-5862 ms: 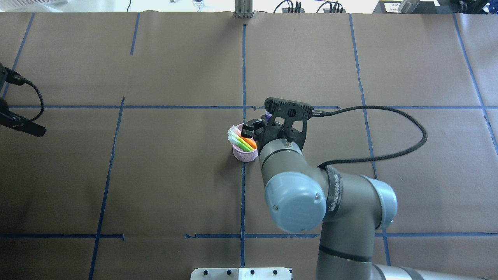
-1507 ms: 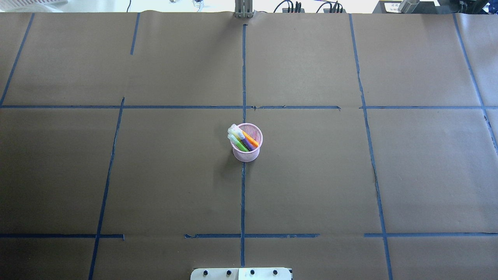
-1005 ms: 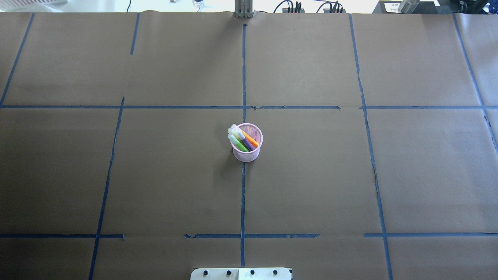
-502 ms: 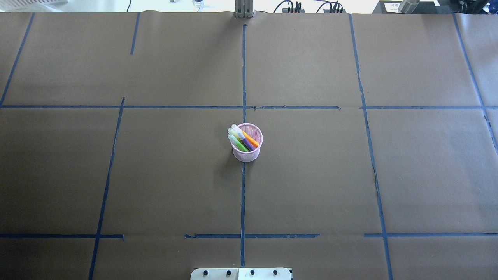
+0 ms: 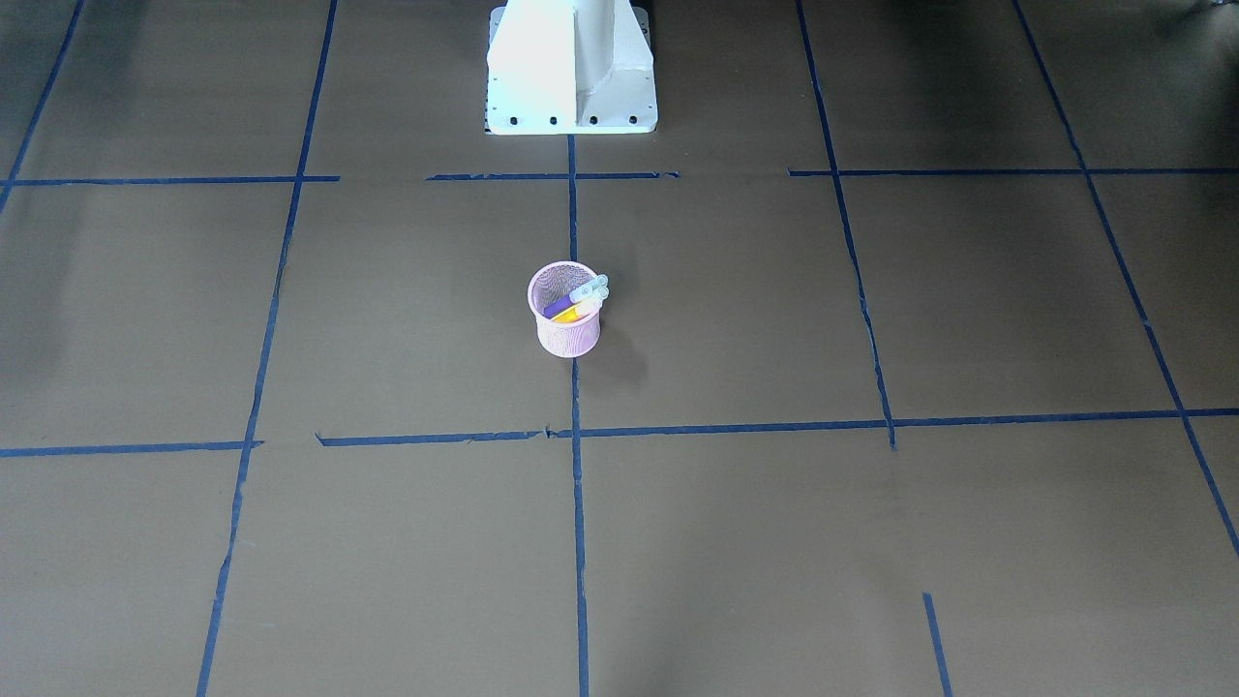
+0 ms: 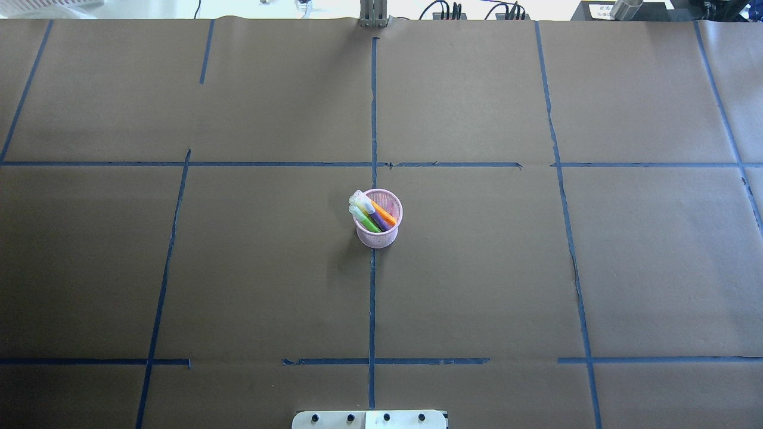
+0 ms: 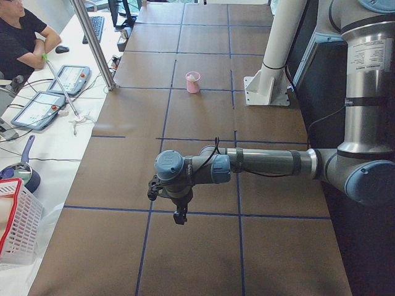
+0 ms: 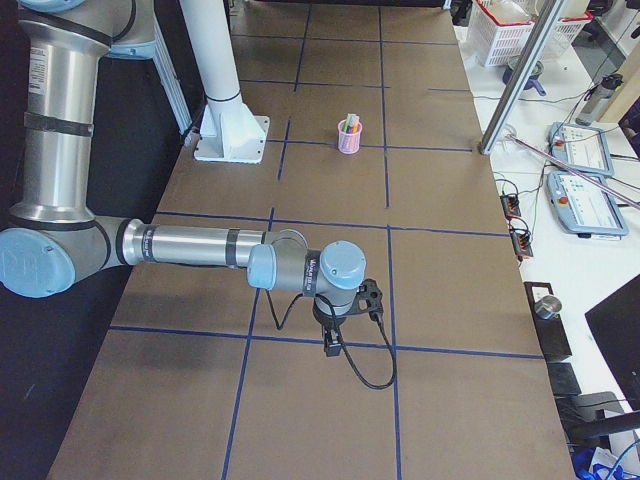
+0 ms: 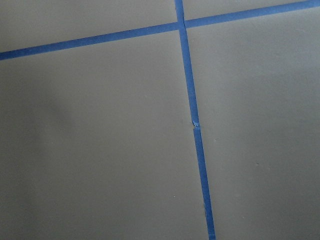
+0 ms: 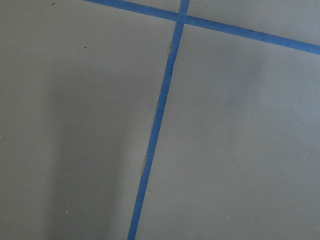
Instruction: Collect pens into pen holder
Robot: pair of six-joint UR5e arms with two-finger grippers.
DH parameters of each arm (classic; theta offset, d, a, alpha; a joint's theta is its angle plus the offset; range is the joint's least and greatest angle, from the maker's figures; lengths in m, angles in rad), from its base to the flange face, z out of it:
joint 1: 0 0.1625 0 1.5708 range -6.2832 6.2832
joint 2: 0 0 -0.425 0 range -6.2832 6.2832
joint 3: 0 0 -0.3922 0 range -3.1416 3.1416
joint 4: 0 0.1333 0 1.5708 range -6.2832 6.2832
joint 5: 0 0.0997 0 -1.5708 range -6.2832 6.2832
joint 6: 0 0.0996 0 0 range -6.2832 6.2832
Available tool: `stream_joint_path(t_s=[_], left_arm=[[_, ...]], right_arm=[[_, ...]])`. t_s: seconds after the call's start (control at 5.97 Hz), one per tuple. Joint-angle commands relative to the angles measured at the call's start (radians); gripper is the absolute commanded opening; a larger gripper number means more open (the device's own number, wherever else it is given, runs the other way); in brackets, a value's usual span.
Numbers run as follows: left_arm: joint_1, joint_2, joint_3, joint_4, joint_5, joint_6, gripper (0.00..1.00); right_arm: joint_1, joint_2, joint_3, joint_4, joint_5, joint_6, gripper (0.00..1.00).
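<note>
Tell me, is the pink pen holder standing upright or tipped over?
Upright: the pen holder stands on its base, rim up, pens leaning inside.

Overhead camera looks forward and down; front one faces back, steeply down; side cameras sight along the brown paper-covered table (image 6: pixel 477 280) from its ends. All four share the small pink wire-mesh cup (image 6: pixel 377 237). Both wrist cameras stare close at the table's blue tape lines (image 9: pixel 190 100).
</note>
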Motion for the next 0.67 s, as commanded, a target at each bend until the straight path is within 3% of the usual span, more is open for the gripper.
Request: stream_joint_path(t_s=[0.0, 0.5], left_arm=[[0.001, 0.003, -0.003, 0.003, 0.0, -0.001, 1.0], [0.003, -0.004, 0.008, 0.005, 0.0, -0.001, 1.0]], right_arm=[[0.0, -0.009, 0.021, 0.0, 0.002, 0.0, 1.0], [0.0, -0.024, 0.041, 0.002, 0.002, 0.0, 1.0]])
